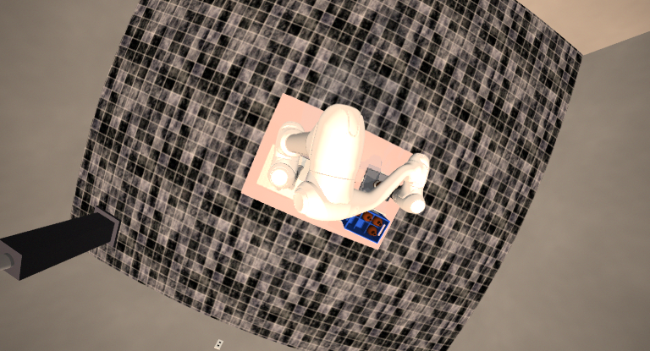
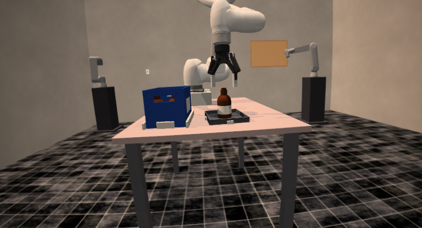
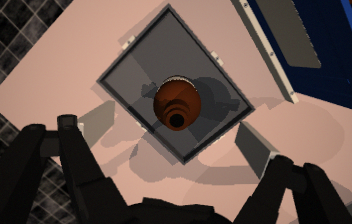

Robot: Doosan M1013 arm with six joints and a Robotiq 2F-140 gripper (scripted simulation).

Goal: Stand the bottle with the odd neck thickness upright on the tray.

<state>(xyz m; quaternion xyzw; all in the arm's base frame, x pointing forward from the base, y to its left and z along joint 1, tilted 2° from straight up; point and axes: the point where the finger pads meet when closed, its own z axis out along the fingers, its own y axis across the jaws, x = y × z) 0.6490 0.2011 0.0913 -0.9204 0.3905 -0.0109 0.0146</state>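
A brown bottle (image 2: 224, 100) (image 3: 177, 102) with a pale label stands upright on the dark grey tray (image 2: 244, 119) (image 3: 164, 35). My gripper (image 2: 224, 84) (image 3: 176, 122) is open and empty. Its fingertips are just above the height of the bottle's mouth, one to each side in the exterior view, touching nothing. The blue crate (image 2: 166, 114) (image 1: 353, 231) stands level beside the tray. Three brown bottles show in the crate in the top view, among them one bottle (image 1: 371, 231) near a corner; my arm hides part of the crate. Neck thicknesses cannot be compared here.
Pale stop blocks (image 2: 165, 124) (image 3: 217, 58) sit on the pink table (image 2: 274, 124) around the crate and the tray. The crate's walls rise well above the tray's low rim. The arm's base stands at the far end of the table.
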